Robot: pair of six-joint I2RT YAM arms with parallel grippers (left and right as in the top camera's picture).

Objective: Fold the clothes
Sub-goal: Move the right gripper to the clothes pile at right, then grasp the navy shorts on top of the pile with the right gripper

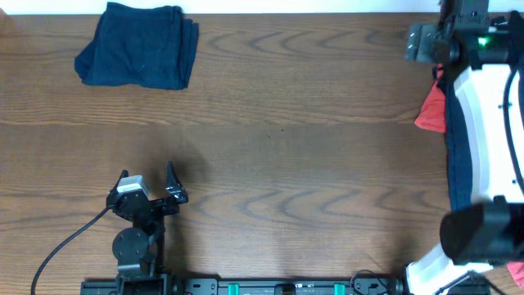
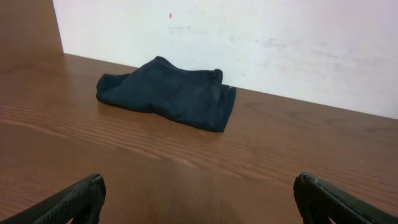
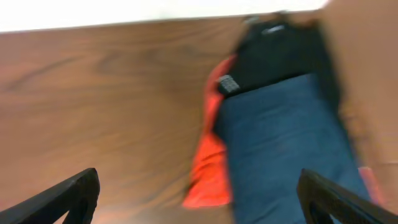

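Observation:
A folded dark navy garment [image 1: 139, 47] lies at the table's far left; it also shows in the left wrist view [image 2: 168, 92] near the white wall. My left gripper [image 1: 147, 182] is open and empty low over bare wood at the front left [image 2: 199, 202], well short of that garment. At the right edge lies a pile: a red garment [image 1: 431, 111], a navy-blue one [image 1: 455, 156] and a black one [image 3: 280, 53]. My right gripper [image 1: 419, 43] is open and empty above this pile [image 3: 199, 199], with the red cloth [image 3: 208, 168] and blue cloth [image 3: 280, 143] below it. The right wrist view is blurred.
The wooden table [image 1: 278, 147] spans the view. A white wall [image 2: 249, 37] runs along its far edge. The right arm's white body [image 1: 491, 123] covers part of the pile. A black cable [image 1: 65, 246] trails from the left arm's wrist camera.

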